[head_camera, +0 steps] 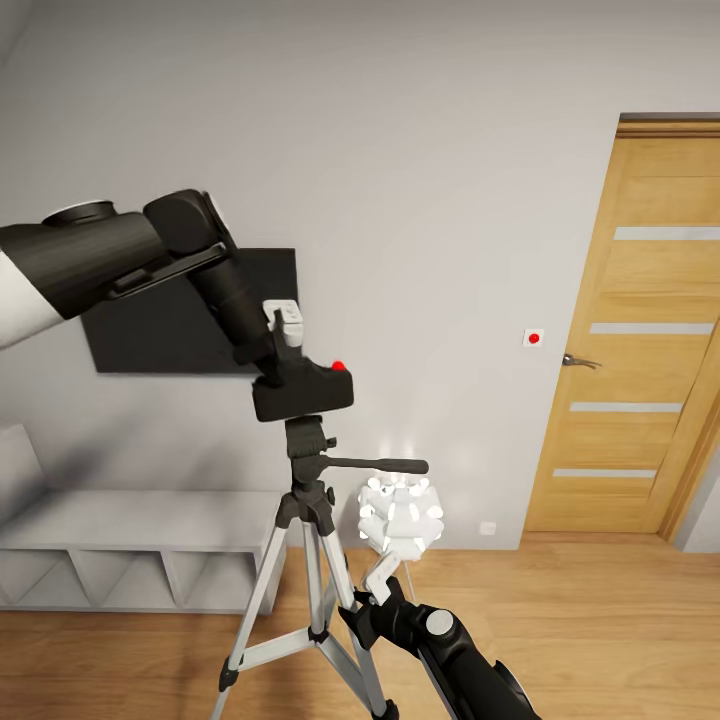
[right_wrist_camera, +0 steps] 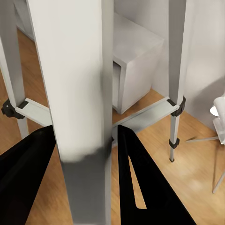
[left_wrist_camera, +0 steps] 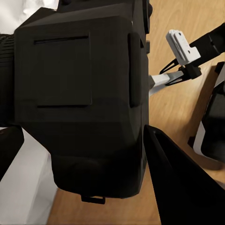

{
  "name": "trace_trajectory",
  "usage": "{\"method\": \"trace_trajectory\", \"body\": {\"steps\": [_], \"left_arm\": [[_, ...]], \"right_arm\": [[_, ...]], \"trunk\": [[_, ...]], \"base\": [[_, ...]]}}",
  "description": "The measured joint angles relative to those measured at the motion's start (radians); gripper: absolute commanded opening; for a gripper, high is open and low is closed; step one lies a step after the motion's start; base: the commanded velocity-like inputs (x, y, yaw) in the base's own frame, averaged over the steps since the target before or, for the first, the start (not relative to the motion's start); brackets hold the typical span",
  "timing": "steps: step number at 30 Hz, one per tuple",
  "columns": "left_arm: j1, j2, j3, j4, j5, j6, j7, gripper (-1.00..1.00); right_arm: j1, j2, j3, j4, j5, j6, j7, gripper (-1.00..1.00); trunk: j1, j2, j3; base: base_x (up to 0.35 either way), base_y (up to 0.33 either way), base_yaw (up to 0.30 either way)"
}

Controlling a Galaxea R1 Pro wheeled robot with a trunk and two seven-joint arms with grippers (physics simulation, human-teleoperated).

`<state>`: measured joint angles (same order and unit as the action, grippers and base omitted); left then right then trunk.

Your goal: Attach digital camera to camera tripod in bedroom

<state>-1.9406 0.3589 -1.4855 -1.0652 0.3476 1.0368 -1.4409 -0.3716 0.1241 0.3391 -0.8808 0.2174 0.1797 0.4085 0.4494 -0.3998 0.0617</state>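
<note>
Black digital camera (head_camera: pixel 302 392) in left pincer (head_camera: pixel 272 352)

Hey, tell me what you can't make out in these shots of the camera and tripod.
- Head view: whether the camera is locked onto the tripod head; the camera's own body hides the joint.
- Head view: tripod feet, cut off by the bottom edge.
- Left wrist view: the left pincer grips the camera, whose body hides the mount below.
- Right wrist view: the tripod leg blocks the room behind the right pincer.

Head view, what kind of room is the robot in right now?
Probably a bedroom or living room in a home: a flat black TV hangs on a plain white wall, a low white shelf unit stands beneath it, and a wooden door opens off the light wood floor. No bed is in view.
</note>
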Motion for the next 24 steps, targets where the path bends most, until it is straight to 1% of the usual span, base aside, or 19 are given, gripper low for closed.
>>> {"method": "trace_trajectory", "body": {"steps": [7,13,24], "left_arm": [[0.001,-0.003,-0.008,0.0,0.0,0.0,0.0,-1.0],[0.003,0.001,-0.01,-0.005,0.0,0.0,0.0,-1.0],[0.009,0.004,-0.034,-0.008,0.0,0.0,0.0,-1.0]], "right_arm": [[0.0,0.0,0.0,0.0,0.0,0.0,0.0,-1.0],[0.0,0.0,0.0,0.0,-0.001,0.0,0.0,-1.0],[0.0,0.0,0.0,0.0,0.001,0.0,0.0,-1.0]], "trunk": [[0.0,0.0,0.0],[0.0,0.0,0.0],[0.0,0.0,0.0]], "base": [[0.0,0.0,0.0],[0.0,0.0,0.0],[0.0,0.0,0.0]]}}
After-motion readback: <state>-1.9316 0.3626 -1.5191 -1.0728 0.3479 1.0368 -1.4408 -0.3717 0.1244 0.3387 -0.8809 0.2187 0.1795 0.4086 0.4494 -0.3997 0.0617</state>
